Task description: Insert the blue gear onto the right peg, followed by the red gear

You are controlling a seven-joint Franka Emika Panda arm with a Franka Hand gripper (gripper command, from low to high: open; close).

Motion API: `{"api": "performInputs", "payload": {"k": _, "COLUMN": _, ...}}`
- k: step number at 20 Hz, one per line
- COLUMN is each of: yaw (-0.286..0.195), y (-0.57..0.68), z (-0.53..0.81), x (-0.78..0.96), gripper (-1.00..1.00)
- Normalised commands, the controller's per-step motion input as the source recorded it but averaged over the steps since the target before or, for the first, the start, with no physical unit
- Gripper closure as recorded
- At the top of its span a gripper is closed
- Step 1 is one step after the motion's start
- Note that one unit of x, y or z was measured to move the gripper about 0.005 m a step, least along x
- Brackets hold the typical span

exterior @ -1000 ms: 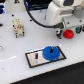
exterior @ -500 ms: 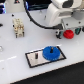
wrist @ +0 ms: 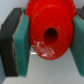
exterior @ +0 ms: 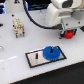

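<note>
On the black-bordered grey plate (exterior: 44, 57), we judge the flat bright-blue toothed gear (exterior: 52, 52) already seated over its right peg. Towards the white worktop's (exterior: 20, 70) far right edge, the jaws clasp the small red gear (wrist: 48, 31), awaiting insertion.

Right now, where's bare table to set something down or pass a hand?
Free: the white table in front of the grey plate, and the stretch between the plate and the small beige block. Crowded: the exterior view's right, where the blue gear sits on the plate and the gripper hangs just behind it, pads either side of the red gear.
</note>
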Motion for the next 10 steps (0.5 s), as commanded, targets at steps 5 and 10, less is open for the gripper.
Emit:
{"api": "performInputs", "payload": {"k": 5, "yaw": 0.0, "y": -0.08, "z": 0.64, "x": 0.25, "gripper": 1.0}}
{"api": "performInputs", "payload": {"k": 10, "yaw": 0.0, "y": -0.18, "z": 0.62, "x": 0.37, "gripper": 1.0}}
